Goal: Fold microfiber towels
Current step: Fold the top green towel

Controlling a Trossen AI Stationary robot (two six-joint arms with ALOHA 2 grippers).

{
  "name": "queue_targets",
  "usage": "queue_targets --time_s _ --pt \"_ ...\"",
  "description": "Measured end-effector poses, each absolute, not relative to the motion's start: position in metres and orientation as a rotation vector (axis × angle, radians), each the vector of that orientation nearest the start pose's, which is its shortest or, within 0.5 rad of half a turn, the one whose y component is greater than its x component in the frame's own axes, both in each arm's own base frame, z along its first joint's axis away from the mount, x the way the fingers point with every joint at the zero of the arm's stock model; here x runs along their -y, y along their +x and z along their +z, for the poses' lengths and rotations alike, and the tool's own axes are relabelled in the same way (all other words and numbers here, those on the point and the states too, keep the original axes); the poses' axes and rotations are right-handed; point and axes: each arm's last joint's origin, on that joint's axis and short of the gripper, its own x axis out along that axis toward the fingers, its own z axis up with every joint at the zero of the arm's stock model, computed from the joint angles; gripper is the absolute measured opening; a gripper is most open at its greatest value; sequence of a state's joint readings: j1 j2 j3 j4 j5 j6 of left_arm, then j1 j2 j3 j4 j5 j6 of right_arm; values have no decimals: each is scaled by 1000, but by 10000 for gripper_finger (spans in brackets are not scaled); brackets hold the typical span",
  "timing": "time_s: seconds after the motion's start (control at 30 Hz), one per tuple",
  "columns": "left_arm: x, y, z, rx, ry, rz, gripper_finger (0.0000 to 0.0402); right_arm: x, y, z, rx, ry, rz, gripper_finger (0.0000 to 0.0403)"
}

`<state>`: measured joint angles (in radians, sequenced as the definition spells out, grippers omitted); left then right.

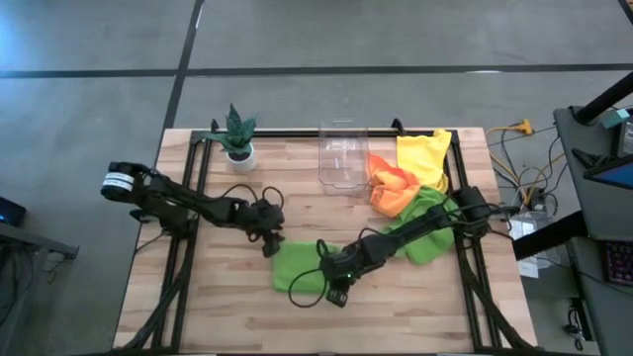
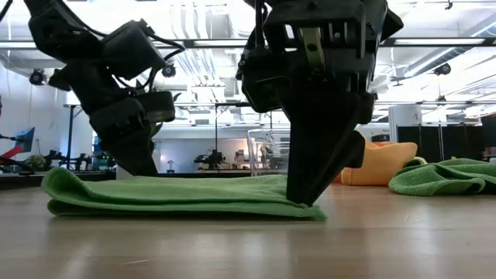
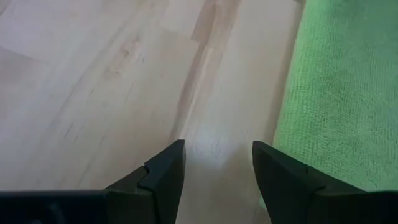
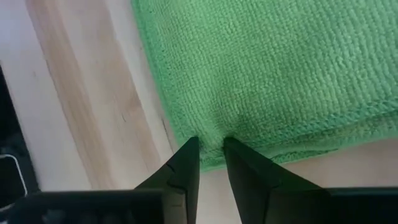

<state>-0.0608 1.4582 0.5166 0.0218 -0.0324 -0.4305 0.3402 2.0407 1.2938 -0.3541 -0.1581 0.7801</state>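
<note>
High view showed the wooden table (image 1: 198,316) from straight above, with a lime green towel (image 1: 297,265) lying folded over near the middle of its front half. The right gripper (image 1: 337,293) sat at that towel's front edge, while the left gripper (image 1: 269,241) stood at the towel's left rear corner. A second green towel (image 1: 427,232), an orange towel (image 1: 390,188) and a yellow towel (image 1: 423,153) were heaped toward the right rear corner, just beside a clear bin (image 1: 342,156); a small potted plant (image 1: 237,138) stood near the left rear edge. That pile looked unfolded, so most of the task seemed to remain.

Right wrist view gave what the overhead could not: the right gripper (image 4: 211,162) had its fingers drawn narrow, pinching the stacked edge of the green towel (image 4: 280,68), where two layers showed. That grip probably served to hold the layers together for a further fold.

Left wrist view showed the left gripper (image 3: 217,174) with its fingers standing apart over bare wood, holding nothing, the towel's edge (image 3: 336,93) just beside one finger. It seemed placed to take or pin that corner.

Low view revealed the towel (image 2: 178,195) lying flat in doubled layers, with the right gripper (image 2: 310,194) tipped down onto its near corner.
</note>
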Motion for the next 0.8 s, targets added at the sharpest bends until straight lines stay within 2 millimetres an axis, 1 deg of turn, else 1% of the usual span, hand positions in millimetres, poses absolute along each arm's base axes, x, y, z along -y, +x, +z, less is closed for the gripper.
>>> queue_targets --time_s 0.13,0.3,0.53,0.8 --pt "17 239 130 -919 -377 122 173 -132 381 131 -1212 548 8 77" --pt "25 237 131 -941 -410 37 173 -120 385 131 -1202 512 7 70" --pt "39 233 130 -984 -408 32 173 -103 385 131 -1232 461 -2 68" --pt "49 227 129 -1026 -432 27 173 -94 377 134 -1306 323 26 68"
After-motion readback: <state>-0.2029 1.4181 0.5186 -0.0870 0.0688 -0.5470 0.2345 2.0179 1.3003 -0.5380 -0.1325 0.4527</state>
